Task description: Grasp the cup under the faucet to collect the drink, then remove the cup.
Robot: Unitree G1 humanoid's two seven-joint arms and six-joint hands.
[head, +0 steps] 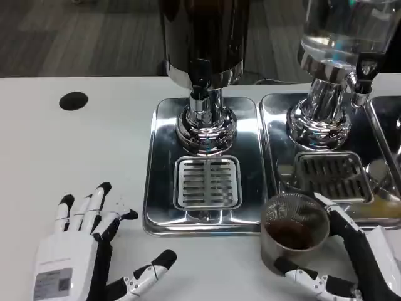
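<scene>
- On the white table (75, 157), head view: right hand (351, 263) grips the metal cup (293, 233), fingers wrapped around its wall.
- Cup holds dark drink and stands just in front of the right drip tray (332, 175).
- Left hand (88, 251) hovers flat, fingers spread, holding nothing.

The cup (293, 233) sits between the fingers (343, 227) and thumb of the right hand (354, 263), on the table (75, 150) just in front of the right drip tray (332, 179). It holds what seems to be liquid. Beyond those fingertips stand 2 dispensers: 1 (203, 69) behind the left tray (207, 182), 1 (332, 75) behind the right. The left hand (84, 251) is left of the left tray, fingers pointing toward a hole (73, 101) far ahead.
</scene>
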